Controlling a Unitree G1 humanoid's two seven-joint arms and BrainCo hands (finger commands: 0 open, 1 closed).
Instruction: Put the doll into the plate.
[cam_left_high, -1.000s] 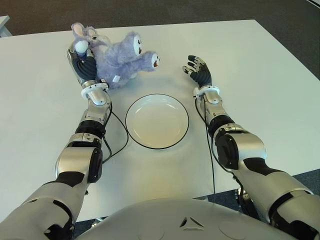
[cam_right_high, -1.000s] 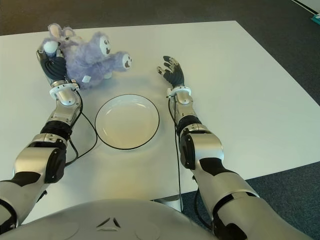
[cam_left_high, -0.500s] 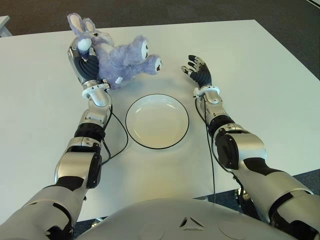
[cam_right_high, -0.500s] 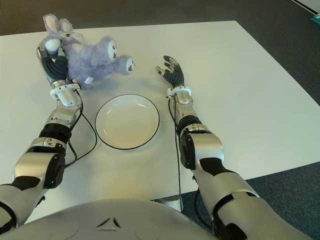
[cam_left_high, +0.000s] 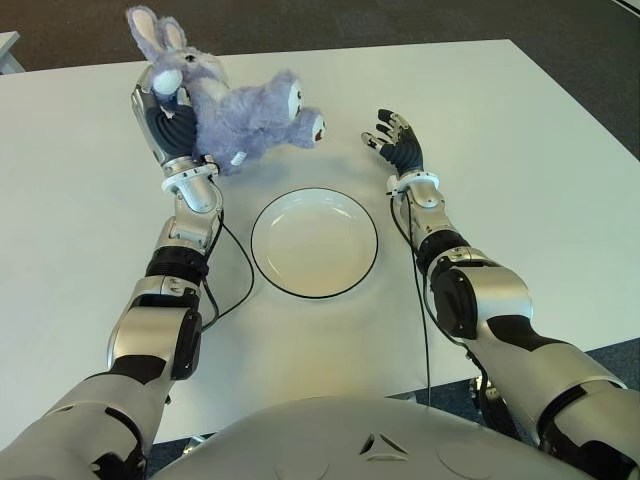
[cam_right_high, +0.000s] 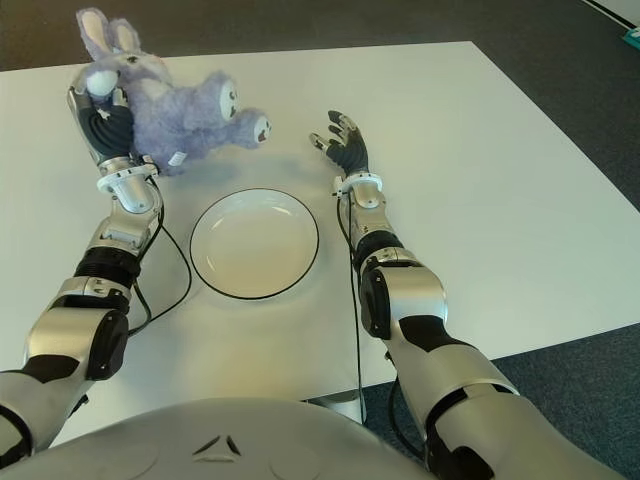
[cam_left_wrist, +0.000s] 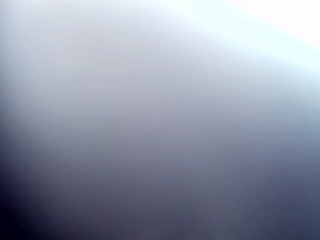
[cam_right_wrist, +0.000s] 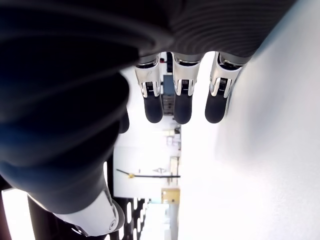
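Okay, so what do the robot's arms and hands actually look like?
Both arms are glossy silver shells with black joints. A thin black cable runs along each forearm. The left hand and right hand have dark ribbed palms, white wrist collars and black fingers with pale segments.

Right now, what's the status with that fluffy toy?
Left hand gripping the doll, lifted beyond the plate. Right hand open, idle right of the plate. Plate holds nothing; path unobstructed.

doll (cam_left_high: 245, 115): shaggy lilac plush – matt, fuzzy
plate (cam_left_high: 314, 242): smooth glossy white, ceramic-looking, thin dark rim
table (cam_left_high: 520, 170): smooth matt white top
left hand (cam_left_high: 168, 125): ribbed dark rubbery palm
right hand (cam_left_high: 399, 147): dark matt fingers – glossy silver plastic joints
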